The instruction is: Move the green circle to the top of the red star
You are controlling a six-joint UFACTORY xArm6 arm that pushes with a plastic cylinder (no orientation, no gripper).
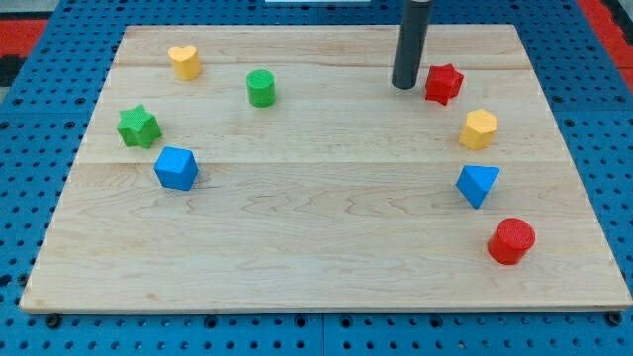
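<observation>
The green circle (261,88) stands on the wooden board (316,227) in the upper left-centre of the view. The red star (444,83) sits at the upper right. My tip (404,86) is the lower end of the dark rod, resting on the board just left of the red star, close to it. The green circle is well to the left of my tip, with bare board between them.
A yellow heart (184,61) and a green star (138,127) lie at the left, with a blue cube (176,168) below them. On the right are a yellow hexagon (479,130), a blue triangle (478,184) and a red cylinder (511,241).
</observation>
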